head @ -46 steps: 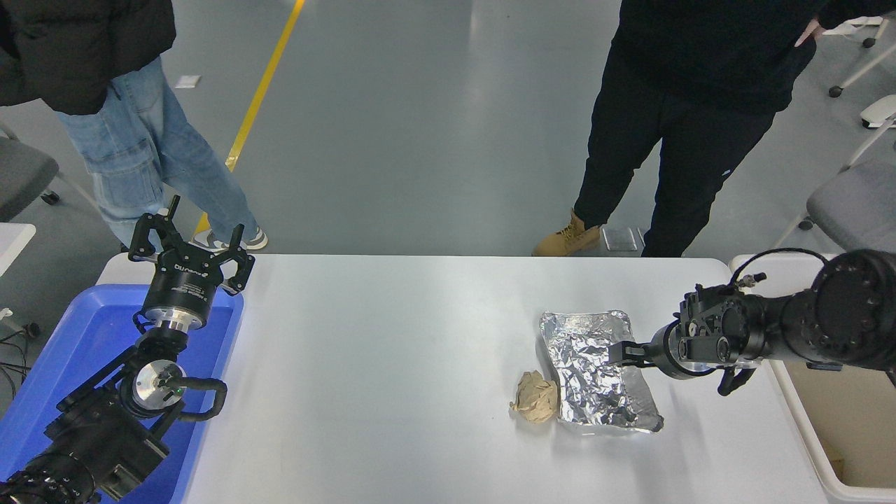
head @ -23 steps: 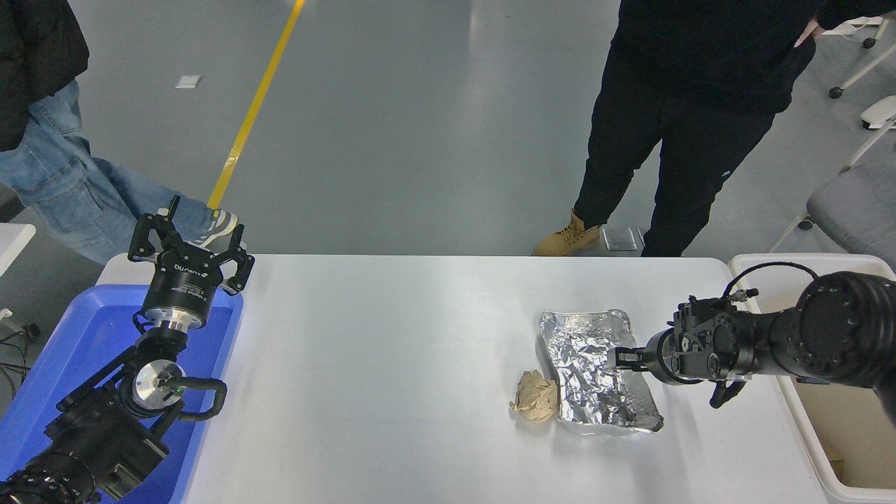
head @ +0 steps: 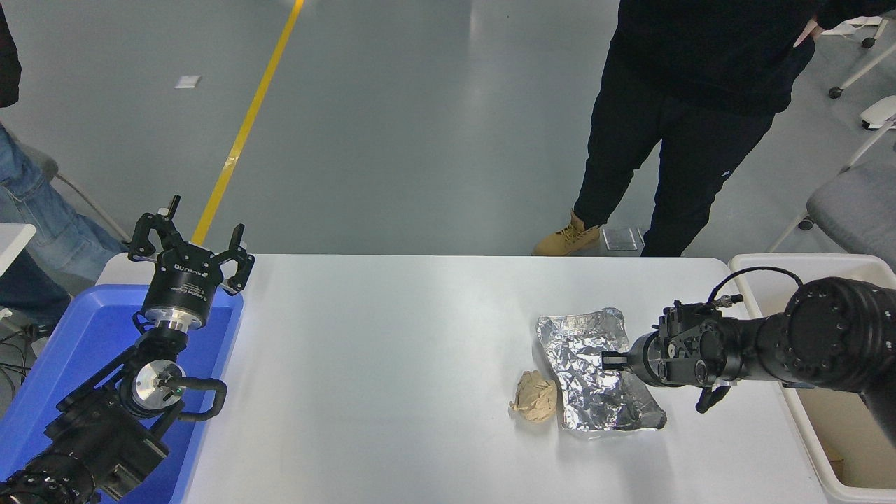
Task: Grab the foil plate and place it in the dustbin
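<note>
Foil plate (head: 595, 374) tilted over the last second: its right edge lifted off the bench (head: 392, 364) at right of centre. Right claw (head: 610, 360) looked clenched on that rim, tips partly hidden. Dustbin (head: 812, 434) at right edge, trip with the plate still ahead.

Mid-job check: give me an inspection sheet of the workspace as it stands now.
Surface: white table, bare at centre.
Job's things: foil plate on the table, right of centre; dustbin at the right edge.
Clutter: crumpled paper ball against the plate's left side; blue tray at left.
Grippers: right gripper at the plate's right rim, grip unclear; left gripper open, parked over the tray.
Cables: black cable looped on the right wrist.
Surroundings: person in black standing beyond the table; chair.
</note>
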Robot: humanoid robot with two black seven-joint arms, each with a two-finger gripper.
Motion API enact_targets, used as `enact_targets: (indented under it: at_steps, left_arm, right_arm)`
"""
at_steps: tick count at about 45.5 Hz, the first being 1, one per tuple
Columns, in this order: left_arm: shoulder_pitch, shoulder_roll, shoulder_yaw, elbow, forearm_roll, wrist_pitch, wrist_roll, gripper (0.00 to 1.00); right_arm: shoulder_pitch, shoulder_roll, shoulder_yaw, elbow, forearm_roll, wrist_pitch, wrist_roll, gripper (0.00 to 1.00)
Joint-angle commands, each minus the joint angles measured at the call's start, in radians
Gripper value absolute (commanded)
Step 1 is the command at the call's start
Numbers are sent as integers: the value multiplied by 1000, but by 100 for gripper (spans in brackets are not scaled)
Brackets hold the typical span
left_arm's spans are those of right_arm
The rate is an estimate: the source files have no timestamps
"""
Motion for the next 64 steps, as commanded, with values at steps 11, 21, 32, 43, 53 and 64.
enact_targets:
  at_steps: [11,21,32,43,53,64]
  left_arm:
    - [0,0,0,0,0,1,0,98]
    - [0,0,0,0,0,0,0,98]
    - [0,0,0,0,0,0,1,98]
    - [1,0,0,0,0,1,0,98]
    - [1,0,0,0,0,1,0,98]
    - [0,0,0,0,0,1,0,98]
  right_arm:
    - [140,-106,-6,25,-52,29,56,0]
    - [290,-207,11,28,-84,163,100,0]
    - [500,-291,22,183,-106,293,106,0]
    - [686,-308,27,316,-113,368,106,0]
    - [827,-311,33,352,-112,482,106,0]
    - [917,-371,73,365,-117,603,106,0]
